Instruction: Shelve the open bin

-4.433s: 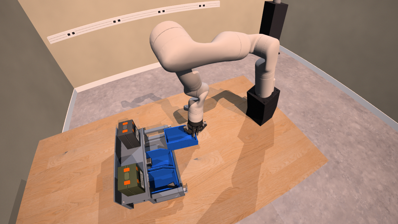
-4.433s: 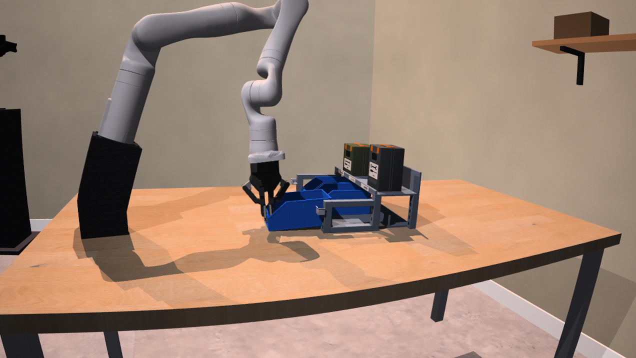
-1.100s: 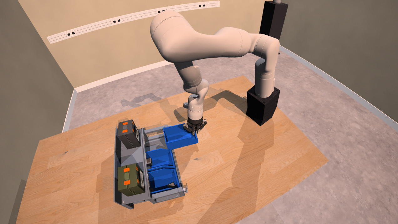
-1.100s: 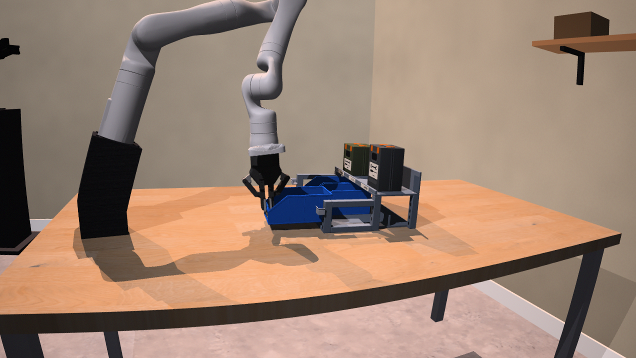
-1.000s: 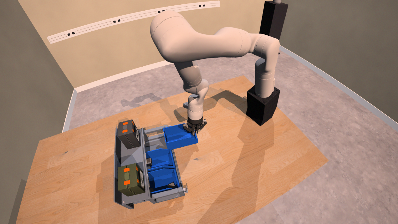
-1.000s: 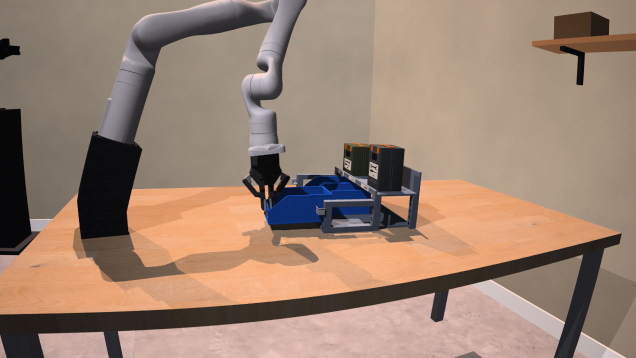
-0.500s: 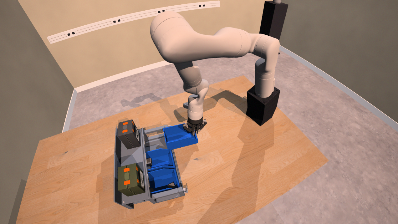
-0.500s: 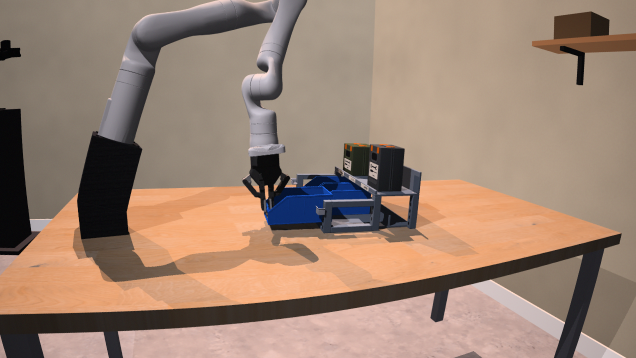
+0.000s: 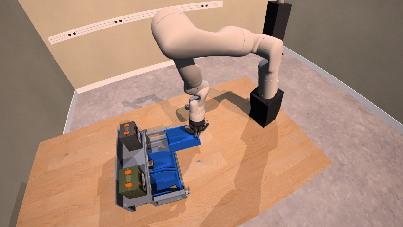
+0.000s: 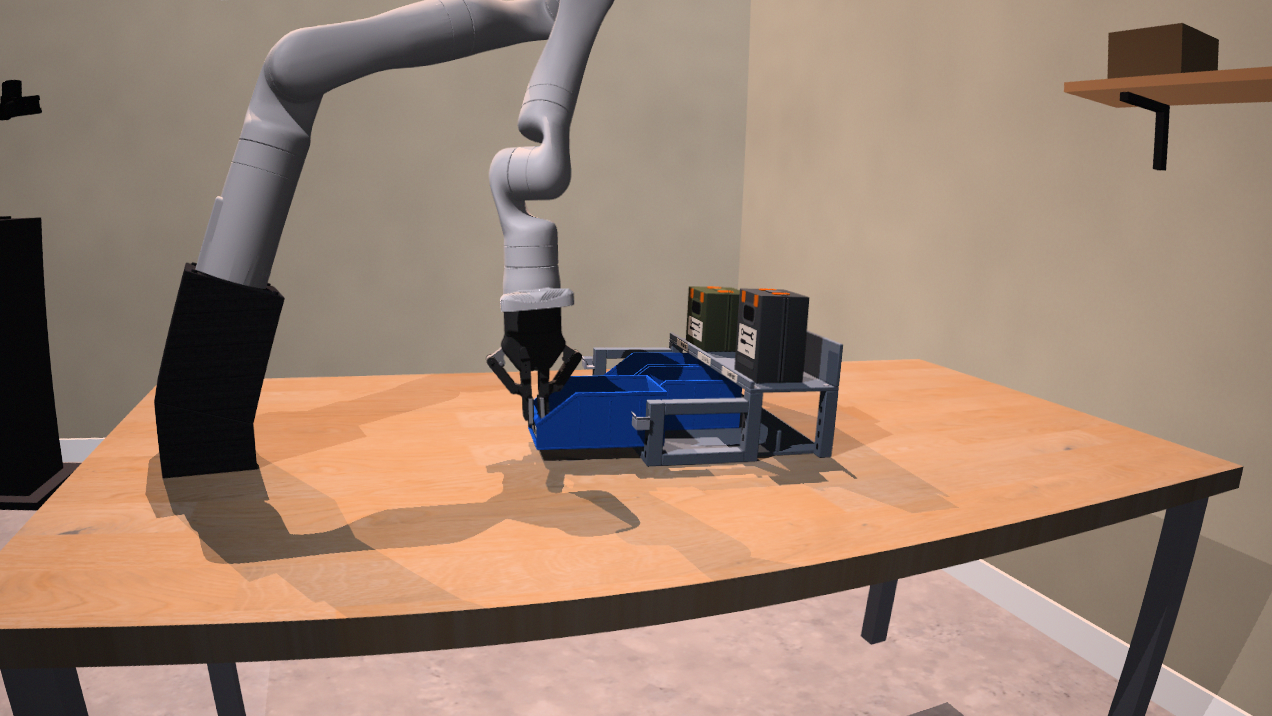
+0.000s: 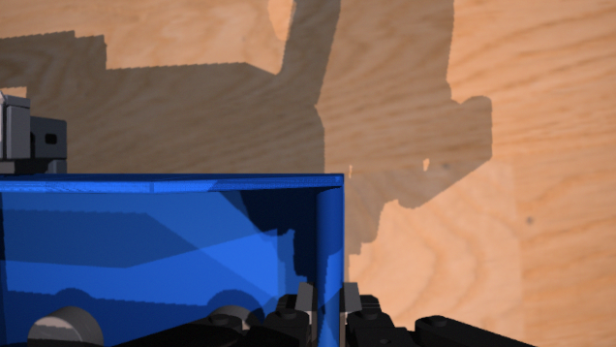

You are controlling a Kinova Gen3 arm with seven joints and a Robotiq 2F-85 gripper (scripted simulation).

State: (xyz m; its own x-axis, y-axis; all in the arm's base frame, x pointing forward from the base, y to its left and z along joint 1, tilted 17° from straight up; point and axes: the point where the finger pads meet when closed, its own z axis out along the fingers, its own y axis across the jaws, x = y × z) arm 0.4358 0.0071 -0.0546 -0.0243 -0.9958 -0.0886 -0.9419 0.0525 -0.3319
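Top view shows the gripper (image 9: 196,134) (image 10: 536,422) (image 11: 328,306) pinching the blue bin's (image 9: 183,145) (image 10: 591,422) (image 11: 145,233) wall.

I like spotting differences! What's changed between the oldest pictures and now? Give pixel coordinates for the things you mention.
The gripper (image 9: 196,135) (image 10: 535,422) (image 11: 328,306) and the blue bin it holds (image 9: 184,145) (image 10: 596,422) (image 11: 169,184) have gone up a little. Nothing new was grabbed or let go: it already held the bin's front wall. The two bins on the shelf (image 9: 166,180) (image 10: 654,362) and both toolboxes (image 9: 132,184) (image 10: 772,342) stayed put.
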